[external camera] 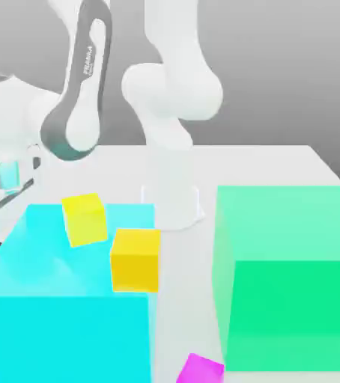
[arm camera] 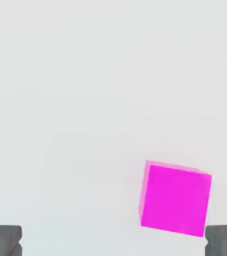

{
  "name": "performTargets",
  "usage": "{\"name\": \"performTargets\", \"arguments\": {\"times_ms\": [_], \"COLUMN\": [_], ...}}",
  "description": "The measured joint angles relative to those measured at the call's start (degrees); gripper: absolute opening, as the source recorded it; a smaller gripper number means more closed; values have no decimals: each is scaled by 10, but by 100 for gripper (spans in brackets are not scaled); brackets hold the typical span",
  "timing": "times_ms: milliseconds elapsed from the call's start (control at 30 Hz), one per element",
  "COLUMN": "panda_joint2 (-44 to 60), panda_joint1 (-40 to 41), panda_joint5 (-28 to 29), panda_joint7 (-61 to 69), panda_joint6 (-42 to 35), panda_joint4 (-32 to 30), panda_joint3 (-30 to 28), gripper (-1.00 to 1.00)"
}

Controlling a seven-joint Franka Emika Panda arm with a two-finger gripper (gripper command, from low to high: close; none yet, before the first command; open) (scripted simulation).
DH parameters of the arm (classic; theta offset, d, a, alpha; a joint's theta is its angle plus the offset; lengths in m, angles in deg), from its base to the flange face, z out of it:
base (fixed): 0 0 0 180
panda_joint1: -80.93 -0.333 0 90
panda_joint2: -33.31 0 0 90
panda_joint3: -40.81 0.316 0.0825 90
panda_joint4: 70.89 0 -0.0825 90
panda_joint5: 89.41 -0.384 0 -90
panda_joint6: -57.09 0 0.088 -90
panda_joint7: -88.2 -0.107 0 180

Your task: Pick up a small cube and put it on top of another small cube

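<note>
the end effector is seen in the hand view with its two dark fingertips spread wide apart and nothing gripped between them. a small magenta cube is seen resting on the white surface beneath, close to one fingertip. in the exterior view, the orange-yellow cube is seen in front of the big cyan block, beside a paler yellow cube; another magenta cube lies near the green block.
</note>
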Motion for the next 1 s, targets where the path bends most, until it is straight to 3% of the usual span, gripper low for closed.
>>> {"name": "performTargets", "arguments": {"times_ms": [167, 200, 433, 667, 1000], "panda_joint2": [103, 122, 126, 3, 20], "panda_joint1": [39, 49, 52, 21, 7], "panda_joint5": [-58, -63, -63, 5, 129], "panda_joint7": [35, 39, 39, -4, 233], "panda_joint6": [81, 96, 100, 1, -81], "panda_joint4": [16, 20, 20, -2, 95], "panda_joint3": [51, 62, 65, 23, 54], "gripper": [0, -100, -100, -100, -100]}}
